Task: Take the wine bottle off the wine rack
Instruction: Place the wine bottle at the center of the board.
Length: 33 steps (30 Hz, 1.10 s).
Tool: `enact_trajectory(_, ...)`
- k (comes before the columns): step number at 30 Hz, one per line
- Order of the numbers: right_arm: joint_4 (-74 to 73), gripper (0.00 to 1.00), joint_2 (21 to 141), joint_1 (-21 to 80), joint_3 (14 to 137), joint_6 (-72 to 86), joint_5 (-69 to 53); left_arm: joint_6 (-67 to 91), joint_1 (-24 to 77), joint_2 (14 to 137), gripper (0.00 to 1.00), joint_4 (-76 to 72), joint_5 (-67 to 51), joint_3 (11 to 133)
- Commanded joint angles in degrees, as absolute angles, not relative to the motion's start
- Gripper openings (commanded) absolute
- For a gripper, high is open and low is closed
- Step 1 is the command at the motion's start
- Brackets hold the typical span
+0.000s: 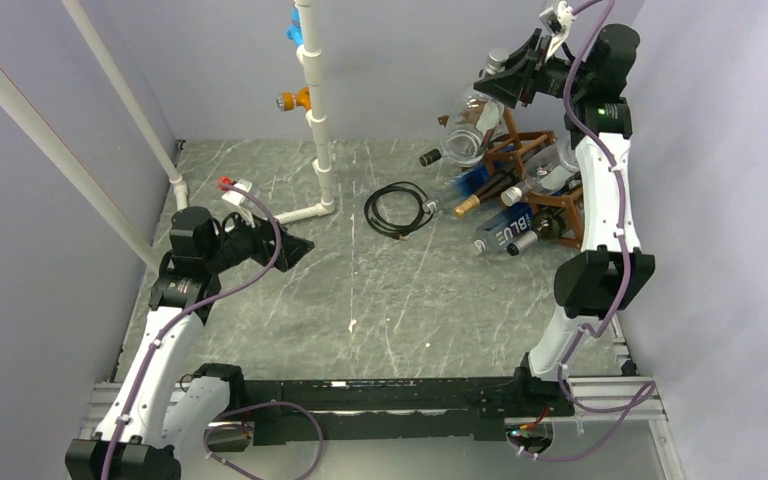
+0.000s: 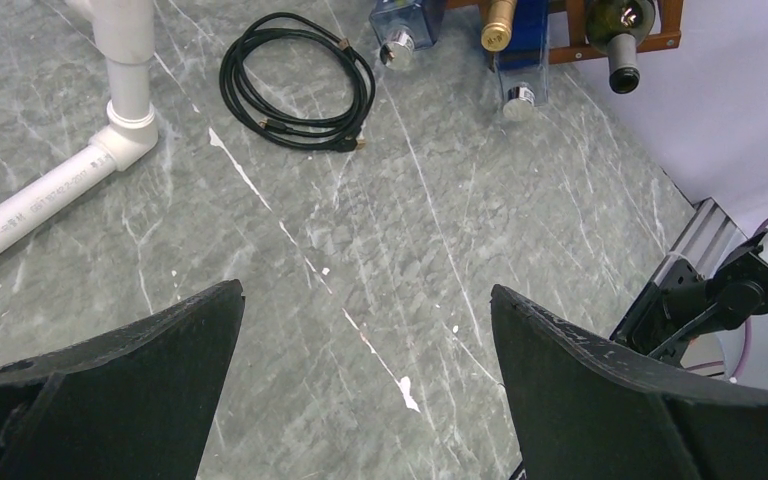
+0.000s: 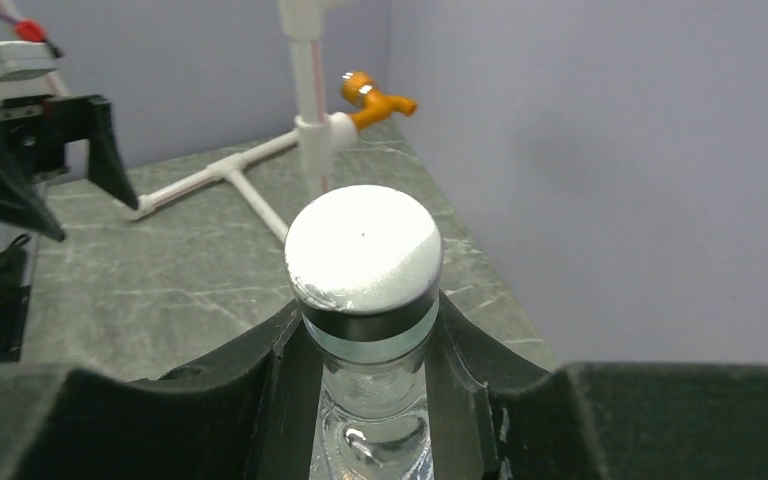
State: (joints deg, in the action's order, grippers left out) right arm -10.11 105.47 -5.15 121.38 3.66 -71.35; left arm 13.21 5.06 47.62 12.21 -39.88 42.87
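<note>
Right jaws pinch the clear wine bottle (image 3: 363, 250) just beneath its white cap, seemingly to stop it slipping, holding it above the wine rack (image 1: 535, 170) at the counter's (image 1: 360, 300) far right; left jaws spread, idle

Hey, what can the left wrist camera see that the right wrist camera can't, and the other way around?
Only the left wrist view: a coiled black cable, and bottle necks poking out of the wine rack.
Only the right wrist view: the right end effector shut on a clear bottle with a white cap, plus an orange valve.
Both: the white pipe, the grey marbled table, and the open left end effector.
</note>
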Motion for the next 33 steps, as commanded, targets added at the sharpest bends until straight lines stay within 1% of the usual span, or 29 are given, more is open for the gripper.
enact_trajectory(1,-4.2,0.00,97.2,-4.4,121.0,4.2,-78.7,13.7,4.7,46.5,0.99,9.0,-42.5,42.3)
enact_trajectory(4,-8.4,0.00,94.9,-4.1,119.2,1.8,-81.2,13.8,4.7,46.6,0.99,8.5,-43.7,42.2)
enact_trajectory(10,-21.9,0.00,91.0,-2.9,115.5,-7.3,-83.1,14.0,4.8,46.4,0.99,7.3,-45.4,41.8)
enact_trajectory(14,-34.4,0.00,87.7,-0.5,112.4,-19.2,-81.8,15.0,5.0,46.5,0.99,5.9,-46.2,41.1)
enact_trajectory(20,-54.7,0.00,82.8,7.3,105.9,-40.9,-75.8,16.1,7.9,45.4,0.99,5.0,-44.8,40.4)
enact_trajectory(23,-58.8,0.00,80.2,10.4,100.5,-48.5,-75.0,15.5,10.8,44.7,0.99,5.8,-42.6,41.0)
enact_trajectory(28,-63.0,0.00,77.1,15.1,93.3,-56.2,-74.1,15.9,15.3,43.4,0.99,5.4,-39.1,40.9)
enact_trajectory(33,-65.0,0.00,75.7,17.3,86.7,-62.8,-74.6,17.2,17.7,41.6,0.99,3.1,-36.2,39.1)
